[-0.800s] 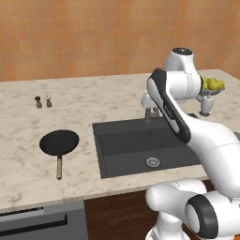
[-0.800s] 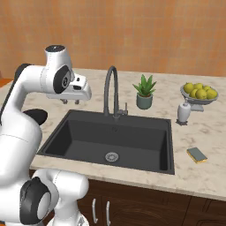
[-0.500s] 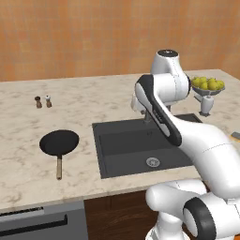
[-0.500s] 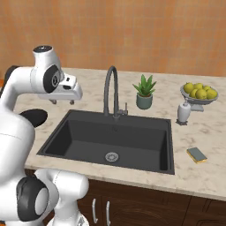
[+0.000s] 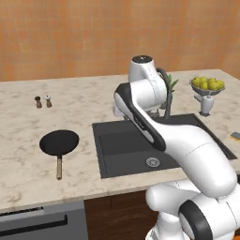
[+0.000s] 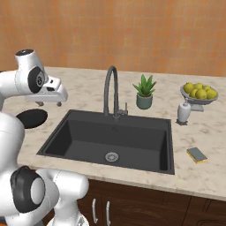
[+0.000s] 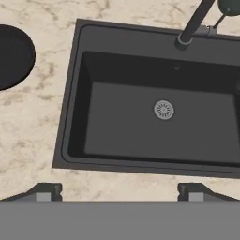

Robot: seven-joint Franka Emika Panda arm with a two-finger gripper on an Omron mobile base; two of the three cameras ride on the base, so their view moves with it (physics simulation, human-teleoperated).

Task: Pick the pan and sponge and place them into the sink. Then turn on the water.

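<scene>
While the gripper (image 7: 120,190) hangs above the left part of the sink (image 7: 70,117), its two tips stand wide apart and hold nothing. The pan (image 5: 59,143) is round and black with a straight wooden handle. It sits on the counter (image 5: 28,126), left of the sink. The sponge (image 6: 197,155) is small and yellow with a dark top, lying right of the sink.

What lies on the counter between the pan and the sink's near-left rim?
Nothing: in the left base view, only bare marble counter separates the pan from the sink. The hand view shows the same.
</scene>
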